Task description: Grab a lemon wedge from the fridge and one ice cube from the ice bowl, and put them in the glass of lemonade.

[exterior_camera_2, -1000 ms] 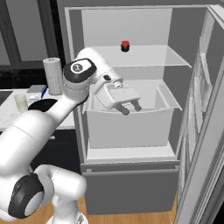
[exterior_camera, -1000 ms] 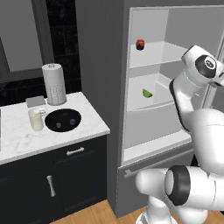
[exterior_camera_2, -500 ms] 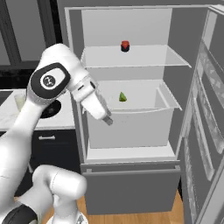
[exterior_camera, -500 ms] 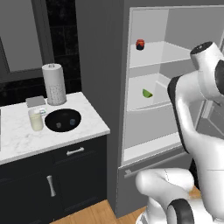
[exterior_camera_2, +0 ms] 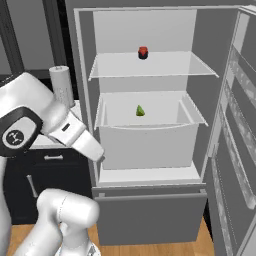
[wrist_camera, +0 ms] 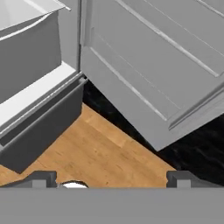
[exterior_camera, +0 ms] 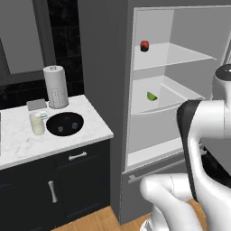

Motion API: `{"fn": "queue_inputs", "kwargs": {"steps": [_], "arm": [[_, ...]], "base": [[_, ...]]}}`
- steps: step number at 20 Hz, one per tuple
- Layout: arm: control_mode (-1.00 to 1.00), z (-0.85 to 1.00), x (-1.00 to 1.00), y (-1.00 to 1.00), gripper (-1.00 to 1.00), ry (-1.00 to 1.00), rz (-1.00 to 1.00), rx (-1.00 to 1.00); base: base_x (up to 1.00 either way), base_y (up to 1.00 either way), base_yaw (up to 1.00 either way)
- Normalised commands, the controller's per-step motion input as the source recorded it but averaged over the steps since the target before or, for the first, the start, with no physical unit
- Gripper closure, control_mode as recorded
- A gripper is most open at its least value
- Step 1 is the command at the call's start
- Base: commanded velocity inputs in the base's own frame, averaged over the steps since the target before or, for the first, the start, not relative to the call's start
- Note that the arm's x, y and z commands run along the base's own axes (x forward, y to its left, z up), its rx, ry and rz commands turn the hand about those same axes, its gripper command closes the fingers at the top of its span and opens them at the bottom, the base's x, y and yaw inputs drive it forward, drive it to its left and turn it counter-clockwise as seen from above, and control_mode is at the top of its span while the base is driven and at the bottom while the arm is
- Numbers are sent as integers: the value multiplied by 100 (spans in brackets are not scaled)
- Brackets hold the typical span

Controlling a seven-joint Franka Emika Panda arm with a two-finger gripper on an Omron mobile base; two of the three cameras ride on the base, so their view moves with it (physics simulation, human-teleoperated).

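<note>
- Standing wide apart, the tool (wrist_camera: 111, 179) holds nothing; its two dark tips frame wooden floor and the lower edge of the open fridge door, so it is aimed down and away from the shelves.
- Location: the lemon wedge (exterior_camera: 151, 96) lies on the clear shelf just above the pale bin on the middle level of the fridge (exterior_camera: 180, 103), toward the back, well apart from the arm. The red-and-dark round item (exterior_camera: 144, 45) sits on the shelf above it.
- Orientation: from the left the wedge's long axis looks to run roughly side to side across the shelf, rind curving downward; from the right it appears as a small upright point (exterior_camera_2: 140, 111). It is too small to fix its heading more exactly.
- Risk: the shelf's front edge could catch the fingers on a low, straight reach.
- Risk: a small curved wedge may slip or roll if closed on across the rind.
- Risk: the open door stands close beside the arm; a wide swing could strike it.
- On the surface (exterior_camera: 85, 135), the ice bowl (exterior_camera: 65, 124) and glass of lemonade (exterior_camera: 37, 123) stand untouched.
</note>
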Motion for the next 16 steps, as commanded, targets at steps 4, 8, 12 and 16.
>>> {"fn": "queue_inputs", "kwargs": {"steps": [4,8,12,16], "arm": [[-100,0,0,4,-100,-14,22,33],[-100,11,-1,0,-100,-9,16,34],[-100,0,0,-11,-100,0,3,2],[-100,10,14,0,-100,0,0,0]], "base": [[0,0,0],[0,0,0],[0,0,0],[0,0,0]]}}
